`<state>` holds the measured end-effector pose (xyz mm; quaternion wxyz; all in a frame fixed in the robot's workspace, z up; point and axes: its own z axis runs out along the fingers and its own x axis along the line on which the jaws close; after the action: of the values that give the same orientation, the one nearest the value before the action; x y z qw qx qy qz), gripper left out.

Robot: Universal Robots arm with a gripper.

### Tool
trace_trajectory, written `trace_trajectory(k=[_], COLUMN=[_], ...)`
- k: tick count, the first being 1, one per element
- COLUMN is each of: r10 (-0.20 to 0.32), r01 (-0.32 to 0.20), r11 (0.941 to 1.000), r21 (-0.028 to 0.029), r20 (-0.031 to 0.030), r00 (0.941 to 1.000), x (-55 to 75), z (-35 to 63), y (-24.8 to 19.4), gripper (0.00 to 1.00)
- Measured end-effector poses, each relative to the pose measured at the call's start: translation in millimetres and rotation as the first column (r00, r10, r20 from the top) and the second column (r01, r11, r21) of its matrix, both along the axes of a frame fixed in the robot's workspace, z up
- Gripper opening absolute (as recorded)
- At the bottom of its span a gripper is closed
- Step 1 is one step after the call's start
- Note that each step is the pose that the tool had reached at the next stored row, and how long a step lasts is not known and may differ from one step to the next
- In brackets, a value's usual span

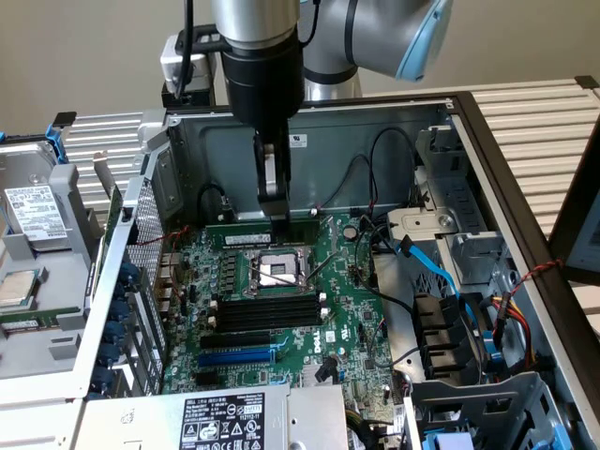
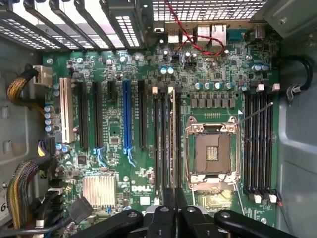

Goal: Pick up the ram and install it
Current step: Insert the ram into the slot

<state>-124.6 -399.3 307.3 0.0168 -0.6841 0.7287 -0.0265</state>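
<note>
Grey metal computer case [image 1: 375,122] lies open on the white slatted counter [image 1: 534,122] in the exterior view. Inside it sits a big green board [image 1: 347,319] with a silver square socket [image 1: 278,270], four long black slots [image 1: 258,309] and a blue slot [image 1: 239,356]. Blue and black cables fill the case on the exterior view's right. The black hand [image 1: 277,217] reaches down into the case and pinches the long thin green ram stick [image 1: 248,231]. The ram is level, over the black slots on the near side of the socket.

In the wrist view, the hand [image 2: 174,208] grips the ram [image 2: 172,139], seen from its thin edge. It runs along the black slots between the socket [image 2: 212,148] and the blue slot [image 2: 126,114]. I cannot tell if it touches a slot.
</note>
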Motion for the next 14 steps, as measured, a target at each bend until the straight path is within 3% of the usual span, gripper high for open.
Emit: trace_trajectory(k=[14], r10=[-0.001], r01=[0.001], r11=[1.0000], r21=[-0.0015], r20=[0.0074], r00=[1.0000], x=[0.0], z=[-21.8], y=[-4.7], gripper=[0.12])
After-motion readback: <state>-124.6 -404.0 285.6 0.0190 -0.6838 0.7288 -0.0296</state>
